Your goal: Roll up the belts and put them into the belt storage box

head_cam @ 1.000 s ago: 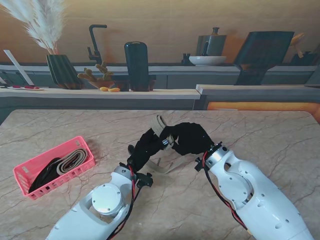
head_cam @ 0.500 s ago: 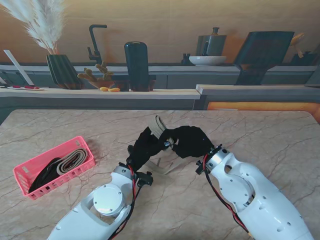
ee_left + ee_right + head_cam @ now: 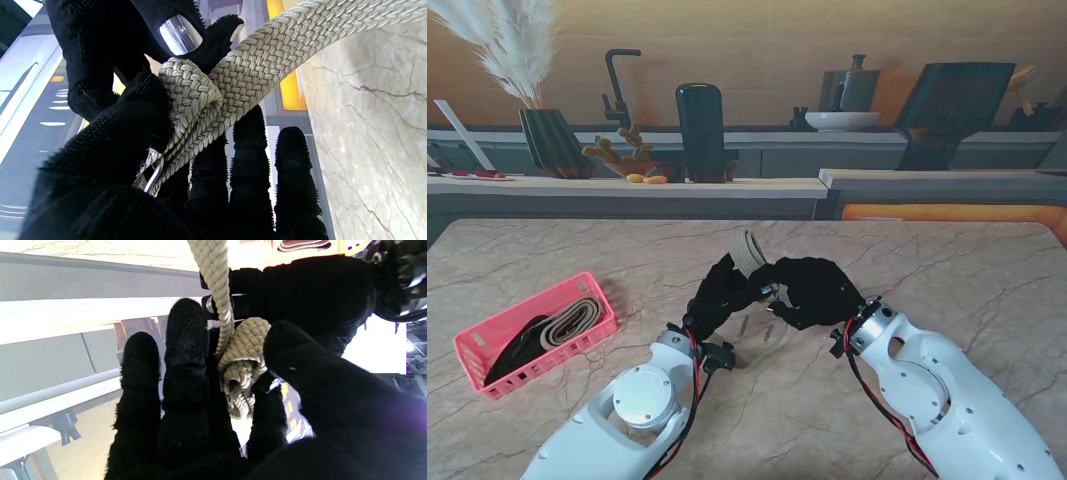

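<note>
While the pink plastic belt storage box [image 3: 472, 355] on my left already holds rolled belts, my left hand [image 3: 717, 292] and right hand [image 3: 812, 290] both pinch the beige braided belt [image 3: 247, 63] mid-table, barely 1 turn rolled, most length loose.

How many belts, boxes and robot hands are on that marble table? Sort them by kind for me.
Woven beige belt held up between both hands: 1
Belts lying in the pink box, one beige and one black: 2
Pink storage box: 1
Black-gloved hands, left hand and right hand: 2
Total: 6
</note>
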`<control>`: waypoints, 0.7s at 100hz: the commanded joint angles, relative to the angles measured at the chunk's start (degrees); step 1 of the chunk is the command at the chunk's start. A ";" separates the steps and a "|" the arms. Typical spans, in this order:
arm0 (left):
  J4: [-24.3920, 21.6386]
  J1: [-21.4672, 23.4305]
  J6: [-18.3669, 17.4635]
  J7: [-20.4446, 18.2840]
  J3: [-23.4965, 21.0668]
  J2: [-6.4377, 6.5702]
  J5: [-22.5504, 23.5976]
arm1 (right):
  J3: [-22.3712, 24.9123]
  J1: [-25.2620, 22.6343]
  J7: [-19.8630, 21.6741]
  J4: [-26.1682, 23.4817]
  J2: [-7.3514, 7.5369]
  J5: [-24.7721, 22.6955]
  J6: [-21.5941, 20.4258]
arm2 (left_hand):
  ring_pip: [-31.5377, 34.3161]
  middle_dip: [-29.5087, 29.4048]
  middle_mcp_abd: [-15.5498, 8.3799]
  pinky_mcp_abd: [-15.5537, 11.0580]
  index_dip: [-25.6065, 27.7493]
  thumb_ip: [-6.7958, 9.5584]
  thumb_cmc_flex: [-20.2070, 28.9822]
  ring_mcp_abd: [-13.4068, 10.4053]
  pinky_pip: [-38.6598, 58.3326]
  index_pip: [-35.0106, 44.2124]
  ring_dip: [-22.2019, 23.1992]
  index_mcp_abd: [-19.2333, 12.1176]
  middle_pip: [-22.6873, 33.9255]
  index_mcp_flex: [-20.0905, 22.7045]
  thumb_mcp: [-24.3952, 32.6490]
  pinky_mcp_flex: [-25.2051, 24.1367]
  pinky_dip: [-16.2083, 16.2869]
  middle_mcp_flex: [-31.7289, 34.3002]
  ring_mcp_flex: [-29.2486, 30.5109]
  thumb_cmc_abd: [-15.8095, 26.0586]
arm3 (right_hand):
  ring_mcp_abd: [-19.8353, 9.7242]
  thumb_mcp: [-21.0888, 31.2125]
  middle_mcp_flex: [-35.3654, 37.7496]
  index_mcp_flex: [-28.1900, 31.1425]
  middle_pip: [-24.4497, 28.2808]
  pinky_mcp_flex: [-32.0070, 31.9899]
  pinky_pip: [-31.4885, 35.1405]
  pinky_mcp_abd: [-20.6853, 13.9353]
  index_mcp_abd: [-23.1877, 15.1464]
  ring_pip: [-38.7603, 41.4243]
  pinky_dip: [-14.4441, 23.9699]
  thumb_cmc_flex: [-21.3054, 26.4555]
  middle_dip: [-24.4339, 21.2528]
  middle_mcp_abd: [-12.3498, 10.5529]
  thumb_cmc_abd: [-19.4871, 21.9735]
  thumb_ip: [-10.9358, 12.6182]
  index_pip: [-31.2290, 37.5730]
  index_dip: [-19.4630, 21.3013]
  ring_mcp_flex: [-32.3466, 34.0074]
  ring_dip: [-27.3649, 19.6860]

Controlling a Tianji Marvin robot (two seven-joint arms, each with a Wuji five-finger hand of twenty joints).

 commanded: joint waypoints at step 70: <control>5.53 -3.46 -0.65 4.69 1.97 0.28 18.65 | 3.67 -2.15 3.61 -5.95 -0.27 3.52 4.25 | 4.54 11.98 0.39 -0.47 0.29 3.03 14.95 0.21 0.22 3.72 6.89 -3.29 3.47 -1.91 0.97 -1.02 2.66 -6.17 -0.08 12.81 | -1.16 -14.82 -21.59 -10.74 -4.01 -2.91 -3.20 -0.09 12.32 3.11 0.58 -10.36 -2.16 3.29 1.21 2.10 -9.06 0.45 -6.99 -2.45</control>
